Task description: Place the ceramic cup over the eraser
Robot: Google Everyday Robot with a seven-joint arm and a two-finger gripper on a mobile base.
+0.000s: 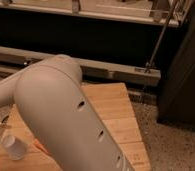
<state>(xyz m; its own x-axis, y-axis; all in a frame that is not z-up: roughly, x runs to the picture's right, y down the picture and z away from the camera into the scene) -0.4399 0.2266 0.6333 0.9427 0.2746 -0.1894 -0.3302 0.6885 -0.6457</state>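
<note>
Cup (12, 146) stands on the table (116, 112) at lower left, beside the arm (66, 115); eraser unseen, perhaps under the cup or behind the arm; gripper hidden past the arm, its opening untellable; placing looks unconfirmed; next, locate the eraser before moving the cup.

You've got the arm (66, 115) up front over the L side of the table (116, 110), the ceramic cup (13, 146) on the table just L of it, the rail (116, 70) behind, floor (163, 135) to the R & the gripper out of sight.
</note>
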